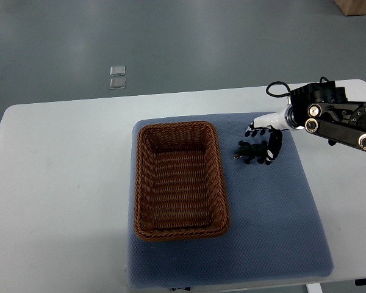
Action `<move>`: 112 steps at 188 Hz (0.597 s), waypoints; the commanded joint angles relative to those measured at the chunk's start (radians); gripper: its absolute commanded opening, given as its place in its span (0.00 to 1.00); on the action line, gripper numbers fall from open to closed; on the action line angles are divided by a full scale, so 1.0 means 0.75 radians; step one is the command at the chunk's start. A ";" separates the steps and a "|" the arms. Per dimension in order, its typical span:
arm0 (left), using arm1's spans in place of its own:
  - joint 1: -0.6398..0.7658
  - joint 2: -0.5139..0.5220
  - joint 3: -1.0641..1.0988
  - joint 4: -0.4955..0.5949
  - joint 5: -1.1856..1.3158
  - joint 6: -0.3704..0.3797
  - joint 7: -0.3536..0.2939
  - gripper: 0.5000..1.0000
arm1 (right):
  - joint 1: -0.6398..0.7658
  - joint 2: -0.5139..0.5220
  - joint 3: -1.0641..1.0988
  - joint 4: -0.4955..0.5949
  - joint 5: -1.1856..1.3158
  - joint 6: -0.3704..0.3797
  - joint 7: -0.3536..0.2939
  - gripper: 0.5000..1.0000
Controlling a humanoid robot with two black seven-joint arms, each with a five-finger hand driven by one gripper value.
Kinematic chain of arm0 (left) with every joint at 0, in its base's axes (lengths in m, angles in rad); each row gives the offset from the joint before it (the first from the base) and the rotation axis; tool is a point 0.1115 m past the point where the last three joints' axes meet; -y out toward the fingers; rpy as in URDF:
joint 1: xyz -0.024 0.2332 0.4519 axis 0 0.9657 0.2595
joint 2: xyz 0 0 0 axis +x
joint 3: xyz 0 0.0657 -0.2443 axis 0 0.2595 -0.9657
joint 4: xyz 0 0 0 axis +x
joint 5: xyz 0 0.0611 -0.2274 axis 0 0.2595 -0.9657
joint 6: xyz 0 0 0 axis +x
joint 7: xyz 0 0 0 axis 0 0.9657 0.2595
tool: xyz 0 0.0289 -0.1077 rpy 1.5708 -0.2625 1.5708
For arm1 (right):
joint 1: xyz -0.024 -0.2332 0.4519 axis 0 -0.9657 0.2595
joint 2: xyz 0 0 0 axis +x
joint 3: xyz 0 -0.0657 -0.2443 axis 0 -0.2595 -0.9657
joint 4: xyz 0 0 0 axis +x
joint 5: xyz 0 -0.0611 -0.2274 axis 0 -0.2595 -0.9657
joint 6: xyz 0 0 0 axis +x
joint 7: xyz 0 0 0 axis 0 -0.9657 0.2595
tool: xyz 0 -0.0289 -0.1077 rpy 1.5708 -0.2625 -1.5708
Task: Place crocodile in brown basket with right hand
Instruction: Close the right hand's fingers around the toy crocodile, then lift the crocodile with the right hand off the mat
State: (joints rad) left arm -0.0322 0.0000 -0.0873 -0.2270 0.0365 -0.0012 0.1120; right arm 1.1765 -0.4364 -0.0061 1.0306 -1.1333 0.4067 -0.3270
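The crocodile (247, 151), a small dark toy, lies on the blue mat (268, 207) just right of the brown wicker basket (178, 227). My right hand (263, 139) reaches in from the right edge and hovers at the toy's right end. Its fingers (254, 130) are spread just beyond the toy, and the black thumb side (274, 148) sits against the toy's tail end. The fingers are not closed around the toy. Nothing lies in the basket. The left arm is out of view.
The mat lies on a white table (61, 183). Two small clear squares (117, 77) lie on the grey floor beyond the table's far edge. A cardboard box corner (360, 6) shows at the top right.
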 commanded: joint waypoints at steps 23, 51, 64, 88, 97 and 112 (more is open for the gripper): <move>0.000 0.000 0.000 0.000 -0.002 0.000 0.000 1.00 | -0.029 0.030 0.000 -0.012 -0.023 -0.037 0.002 0.74; 0.002 0.000 0.000 0.000 -0.002 0.000 0.000 1.00 | -0.037 0.030 0.000 -0.022 -0.031 -0.043 0.013 0.63; 0.000 0.000 0.000 0.000 -0.002 0.000 0.000 1.00 | -0.037 0.030 0.000 -0.024 -0.045 -0.043 0.021 0.59; 0.002 0.000 0.000 0.000 -0.002 0.002 0.000 1.00 | -0.049 0.030 0.000 -0.026 -0.058 -0.051 0.023 0.45; 0.002 0.000 0.000 0.000 -0.002 0.002 0.000 1.00 | -0.051 0.032 0.000 -0.028 -0.058 -0.051 0.025 0.43; 0.002 0.000 0.000 0.000 0.000 0.000 0.000 1.00 | -0.059 0.038 -0.002 -0.030 -0.060 -0.053 0.029 0.27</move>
State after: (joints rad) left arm -0.0307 0.0000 -0.0875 -0.2270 0.0356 -0.0016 0.1120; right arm 1.1388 -0.4128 -0.0058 1.0099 -1.1765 0.3688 -0.3091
